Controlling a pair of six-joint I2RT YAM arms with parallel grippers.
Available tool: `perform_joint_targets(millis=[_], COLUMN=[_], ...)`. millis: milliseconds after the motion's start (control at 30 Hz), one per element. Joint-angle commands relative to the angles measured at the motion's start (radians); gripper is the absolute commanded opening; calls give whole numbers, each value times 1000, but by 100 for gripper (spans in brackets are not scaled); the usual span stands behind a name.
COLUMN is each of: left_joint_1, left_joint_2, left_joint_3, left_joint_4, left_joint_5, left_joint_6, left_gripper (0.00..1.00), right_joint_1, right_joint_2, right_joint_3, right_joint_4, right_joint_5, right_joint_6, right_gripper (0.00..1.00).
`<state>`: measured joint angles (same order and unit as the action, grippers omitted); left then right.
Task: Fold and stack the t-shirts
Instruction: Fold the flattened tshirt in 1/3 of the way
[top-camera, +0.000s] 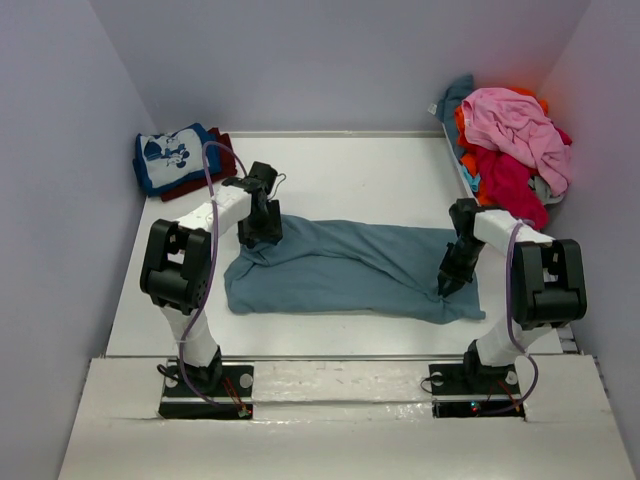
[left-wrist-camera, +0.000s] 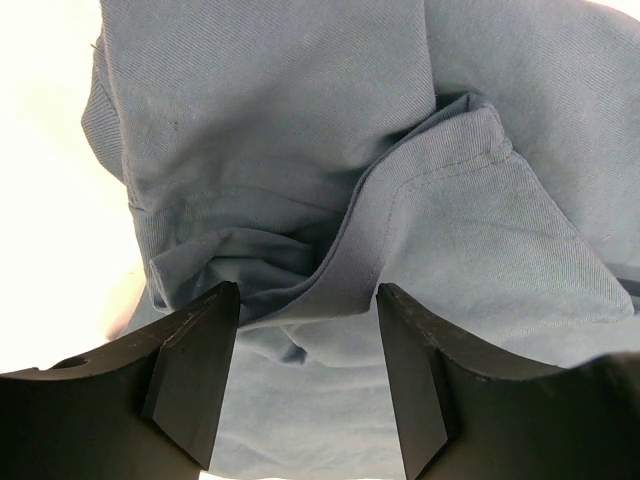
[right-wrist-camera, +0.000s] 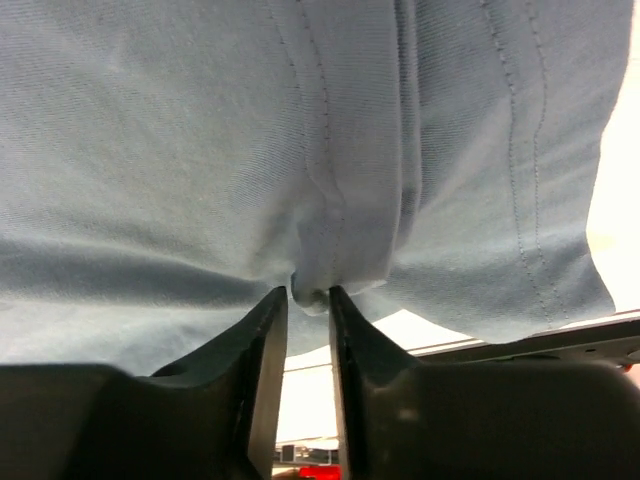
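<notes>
The right end effector (right-wrist-camera: 308, 298) was clenched on a hem fold at the right end of the slate-blue t-shirt (top-camera: 350, 268), which lay spread on the counter (top-camera: 350, 170). The left end effector (left-wrist-camera: 308, 310) stood released, straddling a ridge at the shirt's left end, apparently to grasp and tension it.

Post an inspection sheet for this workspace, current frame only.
Surface: white table, matte.
Job's things: slate-blue t-shirt spread rumpled mid-table; folded stack back left, cartoon-print tee on top; unfolded pile back right.
Clutter: nothing seen.
Grippers: left gripper open, straddling a cloth ridge; right gripper shut on a fold at the shirt's right end.
Cables: purple cables looped along both arms.
Surroundings: pale walls on three sides.
</notes>
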<state>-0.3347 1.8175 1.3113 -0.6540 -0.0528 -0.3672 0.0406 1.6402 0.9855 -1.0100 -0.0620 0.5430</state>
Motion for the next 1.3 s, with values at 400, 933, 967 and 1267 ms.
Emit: perform_joint_targets(millis=[400,933,967,1267], left_joint_1=[-4,-4,-4,-4], left_joint_2=[-9,32,35,31], left_joint_3=[20,58,62,77], left_joint_4=[2,-3,-3,-12], left_joint_5=[7,-5,-5,-10], left_joint_6=[8,10,10,2], left_gripper=[68,70,69,6], right_joint_1=[2,2,2,2], right_joint_2=[-25,-39,-37,-48], right_joint_3=[25,237,239,214], right_joint_4=[-27,-96,-95,-87], right_joint_5=[22,31,30,31], right_joint_6=[0,-2,0,-2], right_gripper=[7,7,7,7])
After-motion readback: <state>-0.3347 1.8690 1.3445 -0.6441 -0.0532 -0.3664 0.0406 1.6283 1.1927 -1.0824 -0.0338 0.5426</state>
